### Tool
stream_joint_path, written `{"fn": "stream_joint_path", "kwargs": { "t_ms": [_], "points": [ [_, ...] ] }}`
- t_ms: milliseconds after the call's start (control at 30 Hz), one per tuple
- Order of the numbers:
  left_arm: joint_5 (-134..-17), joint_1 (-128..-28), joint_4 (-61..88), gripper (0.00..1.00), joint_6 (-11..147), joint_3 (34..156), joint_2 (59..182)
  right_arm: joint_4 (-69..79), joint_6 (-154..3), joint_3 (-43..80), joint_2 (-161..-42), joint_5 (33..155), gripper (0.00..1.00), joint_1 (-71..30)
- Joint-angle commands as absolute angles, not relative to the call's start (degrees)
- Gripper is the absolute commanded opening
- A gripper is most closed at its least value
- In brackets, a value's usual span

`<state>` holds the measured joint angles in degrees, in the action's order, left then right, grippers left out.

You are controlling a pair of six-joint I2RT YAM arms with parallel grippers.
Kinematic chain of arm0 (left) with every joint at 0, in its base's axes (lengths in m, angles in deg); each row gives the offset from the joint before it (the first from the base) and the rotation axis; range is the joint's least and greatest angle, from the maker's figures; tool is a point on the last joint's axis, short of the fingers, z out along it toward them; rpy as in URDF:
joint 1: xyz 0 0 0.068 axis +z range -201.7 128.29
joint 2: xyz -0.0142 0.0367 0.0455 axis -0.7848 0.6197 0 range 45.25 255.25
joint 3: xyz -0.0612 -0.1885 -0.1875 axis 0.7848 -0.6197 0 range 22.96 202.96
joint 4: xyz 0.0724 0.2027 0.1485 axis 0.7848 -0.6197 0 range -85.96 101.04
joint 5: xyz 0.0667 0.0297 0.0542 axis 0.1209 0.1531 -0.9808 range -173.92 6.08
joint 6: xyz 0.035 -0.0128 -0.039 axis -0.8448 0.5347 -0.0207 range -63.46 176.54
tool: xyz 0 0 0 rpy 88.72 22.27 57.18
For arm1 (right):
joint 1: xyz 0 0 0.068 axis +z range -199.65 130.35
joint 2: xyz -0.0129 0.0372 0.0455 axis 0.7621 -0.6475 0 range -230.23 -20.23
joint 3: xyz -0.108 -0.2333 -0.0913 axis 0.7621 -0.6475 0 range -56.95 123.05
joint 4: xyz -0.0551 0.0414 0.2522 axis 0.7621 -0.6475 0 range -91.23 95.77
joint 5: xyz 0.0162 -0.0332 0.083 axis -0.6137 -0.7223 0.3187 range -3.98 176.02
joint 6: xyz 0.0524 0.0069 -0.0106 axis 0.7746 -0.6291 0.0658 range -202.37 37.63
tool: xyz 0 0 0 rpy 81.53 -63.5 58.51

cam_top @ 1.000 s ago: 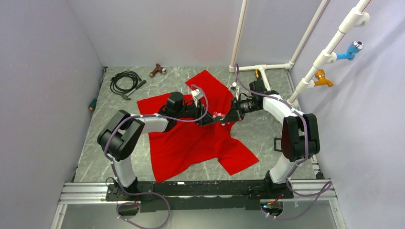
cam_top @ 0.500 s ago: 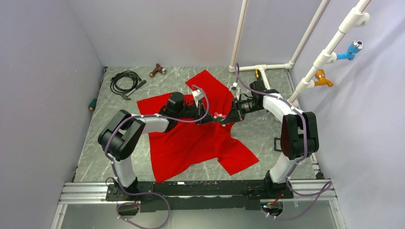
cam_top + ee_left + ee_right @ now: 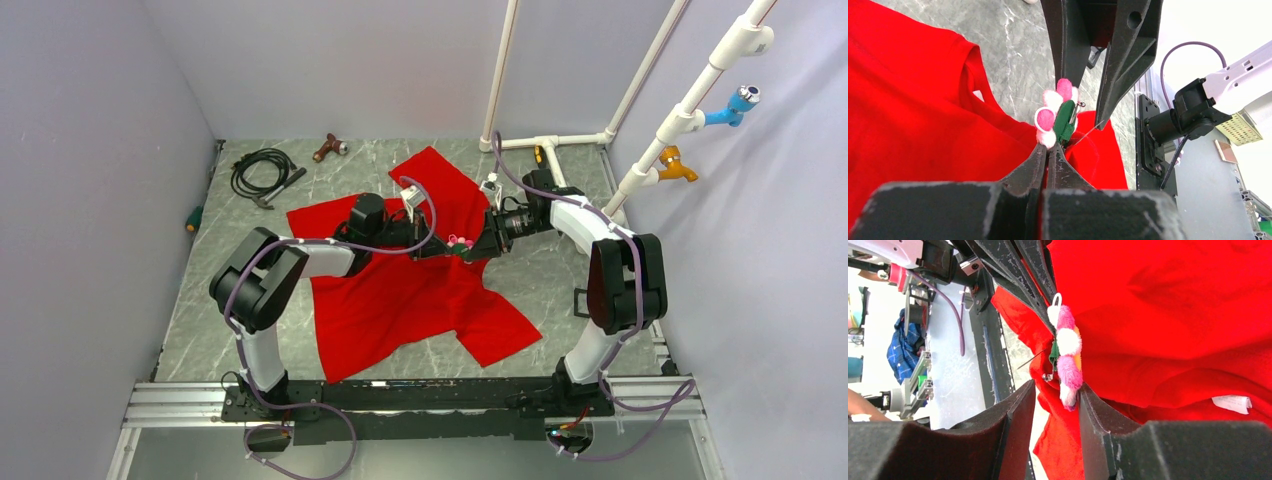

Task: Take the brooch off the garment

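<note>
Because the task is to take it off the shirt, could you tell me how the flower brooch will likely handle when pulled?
The brooch looks fluffy and tiny, so probably light and squashy rather than fragile. Its bare pin seems sharp and may snag the floppy shirt, dragging cloth along.

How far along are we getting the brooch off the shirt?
Done: the thin metal needle sticks out bare, apparently unclasped. In hand: the left tool is pinched shut on the small pink-petalled flower brooch; the right tool stands open around it. Left: pulling it clear of the bright red T-shirt, which it sits against.
</note>
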<state>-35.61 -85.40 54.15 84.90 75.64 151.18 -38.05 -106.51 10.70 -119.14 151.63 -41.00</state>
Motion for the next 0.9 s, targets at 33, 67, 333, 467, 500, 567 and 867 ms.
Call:
{"fn": "stream_joint_path", "kwargs": {
  "t_ms": [33,67,333,467,500,567,867],
  "points": [
    [-34.1,-85.2,57.6,0.0,85.9,76.4,151.6,-31.0,-101.5,10.5,-116.3,152.3,0.4,-41.2],
    [-34.1,-85.2,57.5,0.0,85.8,76.5,151.5,-30.0,-100.6,10.2,-116.1,151.8,0.4,-41.2],
    [-33.6,-85.3,57.5,0.0,85.7,76.9,151.6,-26.3,-97.5,9.2,-115.6,150.3,0.38,-41.1],
    [-33.5,-85.5,57.3,0.0,85.6,77.1,151.7,-26.2,-97.6,9.0,-115.7,150.5,0.36,-40.8],
    [-33.6,-85.5,57.2,0.0,85.6,77.1,151.6,-26.5,-98.0,9.1,-115.8,150.8,0.35,-40.6],
    [-33.7,-85.5,57.0,0.0,85.6,77.2,151.7,-28.1,-99.7,9.5,-116.1,150.6,0.35,-40.0],
    [-33.6,-85.5,55.8,0.04,84.5,77.3,151.4,-30.1,-102.0,10.6,-116.5,149.2,0.1,-38.8]
  ]
}}
